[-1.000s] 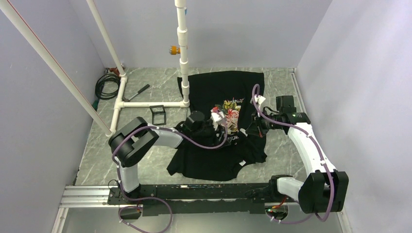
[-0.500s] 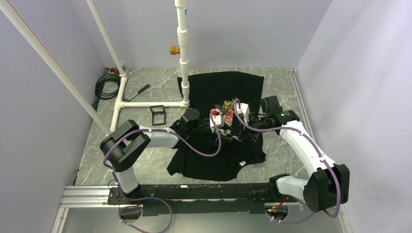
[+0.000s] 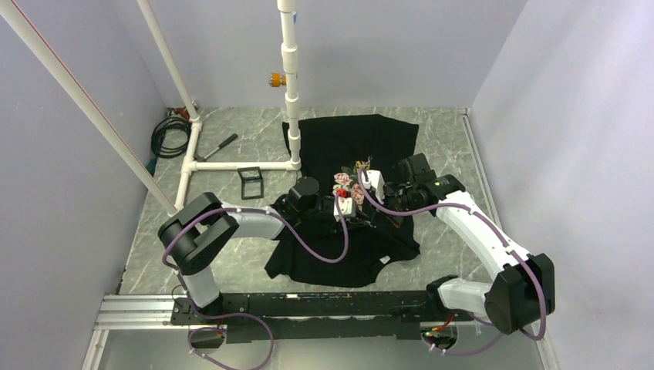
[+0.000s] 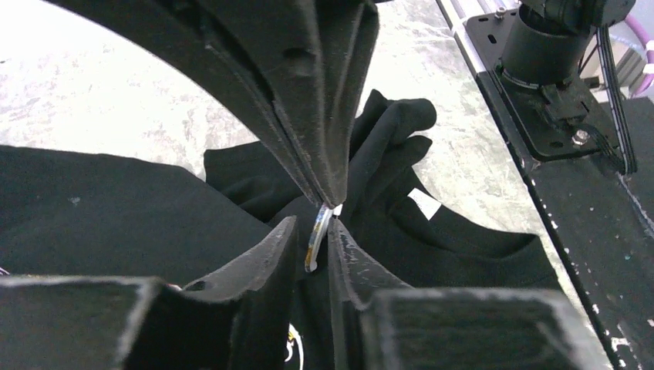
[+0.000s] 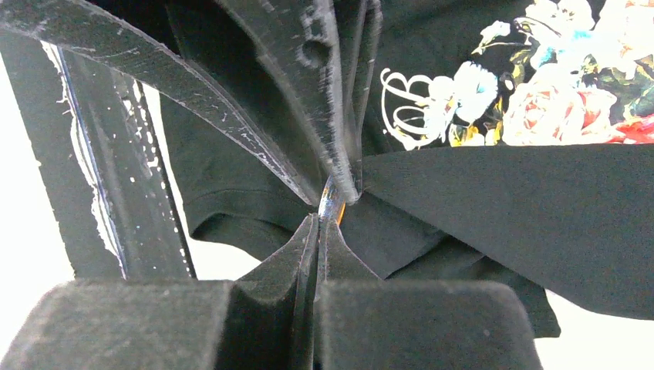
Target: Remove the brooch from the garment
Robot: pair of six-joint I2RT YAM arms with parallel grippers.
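The black garment (image 3: 355, 139) lies rumpled on the table, its rose print (image 3: 347, 181) partly folded under. Both grippers meet over its middle. My right gripper (image 5: 318, 220) is shut, pinching the brooch (image 5: 332, 202) edge-on, with a fold of cloth (image 5: 501, 200) stretched away from it. In the left wrist view the brooch (image 4: 315, 239) hangs from the right gripper's tip (image 4: 330, 199), between my left gripper's (image 4: 312, 227) fingers. Those fingers stand narrowly apart, with a slim gap on one side. The brooch is just a small bright sliver in the top view.
A white pipe frame (image 3: 291, 100) stands behind the shirt. A small black stand (image 3: 250, 183), a hammer-like tool (image 3: 218, 146) and a coiled cable (image 3: 166, 132) sit at the back left. The black rail (image 3: 308, 304) runs along the near edge.
My right gripper has swung left to meet the left one, pulling the shirt's fold over the print. The left jaws have narrowed around the brooch.
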